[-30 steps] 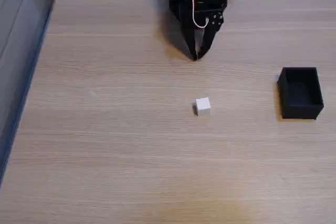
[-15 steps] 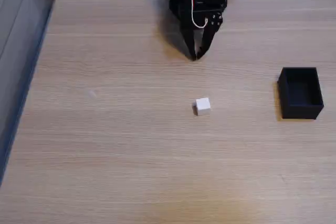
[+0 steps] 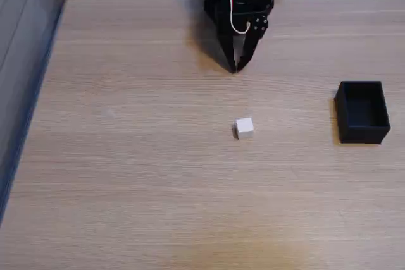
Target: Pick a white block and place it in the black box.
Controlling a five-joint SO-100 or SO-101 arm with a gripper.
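While the wooden surface (image 3: 126,188) fills the frame, a white block (image 3: 244,128) sits alone near its centre. A black box (image 3: 362,111) rests at middle right, well apart. At top centre, the black fingers (image 3: 235,67) point down, tips pressed together.

Even, soft indoor light, no glare on the wooden desk (image 3: 126,175), faint shadow left of the gripper (image 3: 235,67), slightly soft focus
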